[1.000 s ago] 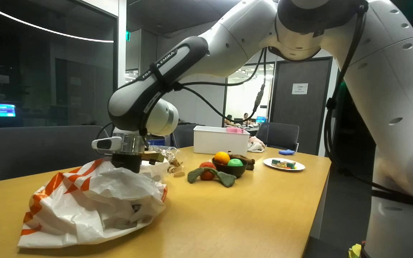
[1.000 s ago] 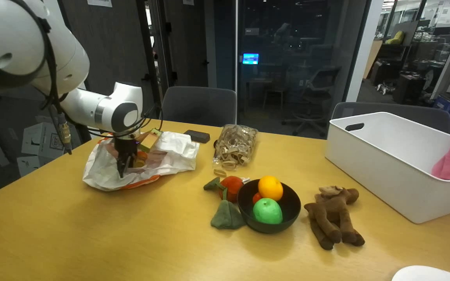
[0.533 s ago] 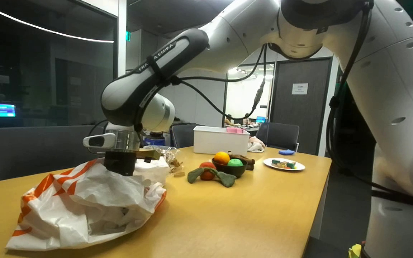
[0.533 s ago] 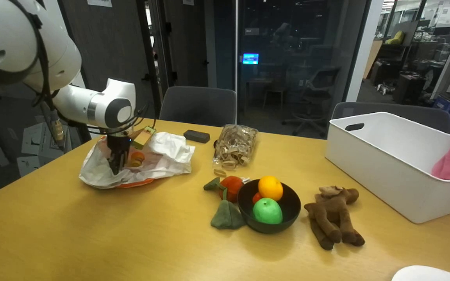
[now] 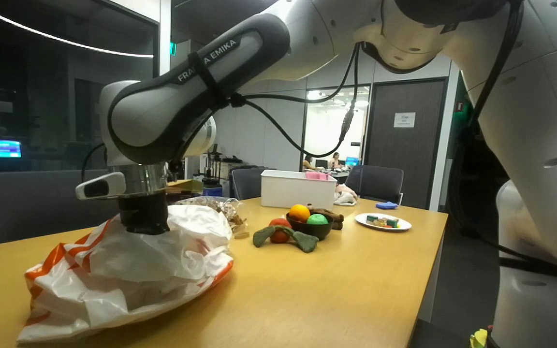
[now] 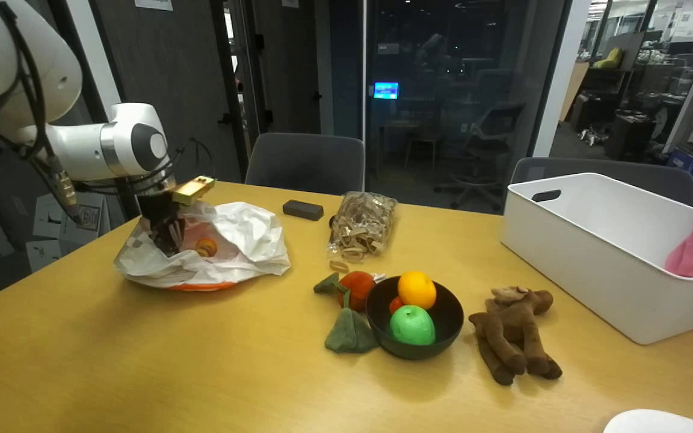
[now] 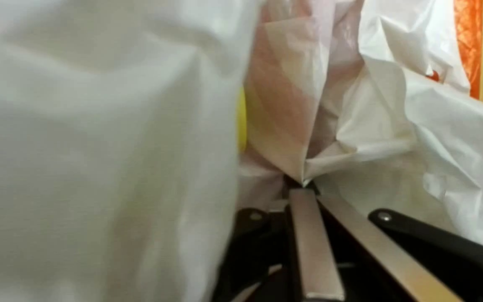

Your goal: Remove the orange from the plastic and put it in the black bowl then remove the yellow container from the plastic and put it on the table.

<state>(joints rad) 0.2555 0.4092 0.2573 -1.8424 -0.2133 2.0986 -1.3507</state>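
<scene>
The white plastic (image 6: 250,231), a bag with orange print, lies crumpled on the table. My gripper (image 7: 303,188) is shut on the plastic, a fold of it drawn to a point at the fingertips. In an exterior view the gripper (image 6: 169,243) reaches down into the bag's left part. Right beside it, inside, shows a small orange-yellow thing (image 6: 206,247), mostly covered. The wrist view has only a yellow sliver (image 7: 242,121), perhaps the yellow container, behind a plastic flap. An orange (image 6: 417,290) sits in the black bowl (image 6: 376,331) with a green fruit (image 6: 412,325).
A plush red vegetable (image 6: 355,288) with green leaves touches the bowl's left. A brown plush animal (image 6: 512,331), a white bin (image 6: 563,264), a bag of rubber bands (image 6: 363,222) and a dark block (image 6: 303,209) stand around. A plate (image 5: 406,224) holds several small blocks.
My gripper has moved left in both exterior views and its jaws have come together on the plastic. The bag has shifted and bunched up, covering more of the orange-yellow thing inside.
</scene>
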